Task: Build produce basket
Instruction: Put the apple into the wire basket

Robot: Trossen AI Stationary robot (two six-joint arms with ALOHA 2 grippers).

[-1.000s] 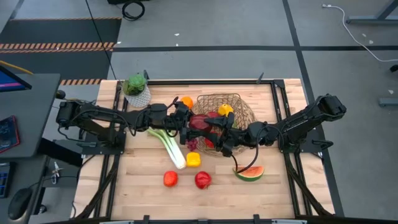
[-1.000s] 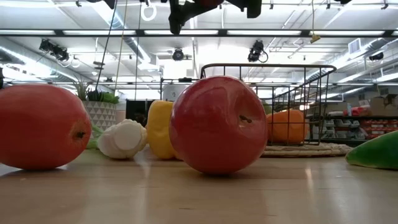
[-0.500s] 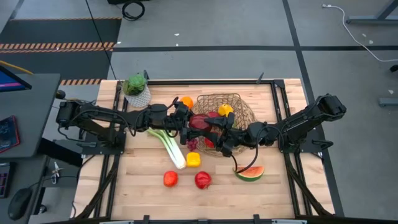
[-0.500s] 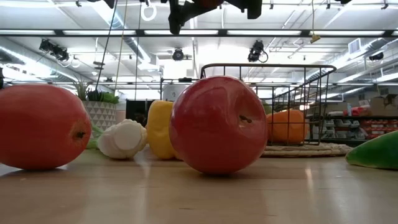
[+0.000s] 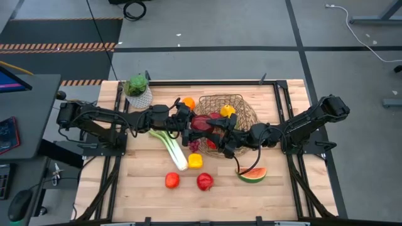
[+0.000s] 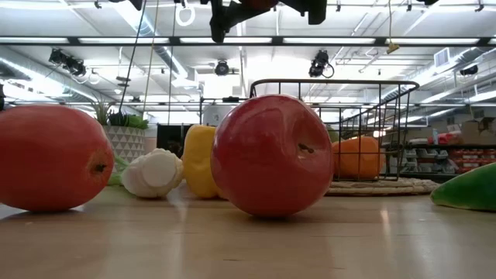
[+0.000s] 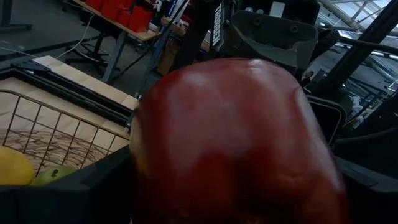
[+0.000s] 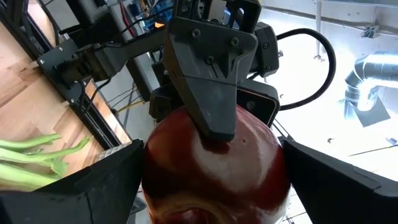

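A dark red round fruit (image 5: 202, 122) hangs above the table beside the left rim of the wire basket (image 5: 242, 100). My left gripper (image 5: 195, 122) reaches it from the left and my right gripper (image 5: 213, 129) from the right; both are closed on it. A yellow fruit (image 5: 227, 111) lies in the basket. On the table rest an orange (image 5: 188, 102), a leek (image 5: 169, 145), purple grapes (image 5: 193, 145), a yellow pepper (image 5: 195, 161), two red apples (image 5: 172, 181) (image 5: 205, 181) and a watermelon slice (image 5: 252, 174). My left gripper pinches the dark red fruit between its two fingers, which come in level from the table's left; one finger (image 8: 208, 93) lies over the fruit's side. The fruit's skin (image 7: 149, 155) meets the finger beside it. The fruit hangs clear of the table. My right gripper pinches the same fruit between its two fingers, on two opposite sides (image 8: 152, 174), level from the table's right. Its fingers stand crosswise to those of the left gripper. The fruit is lifted clear of the table.
A small white pot with a green plant (image 5: 137, 88) stands at the far left corner. Black rails (image 5: 119, 125) run along the table's left and right sides. Bare wood lies at the near left (image 5: 135, 188) and near right (image 5: 282, 194).
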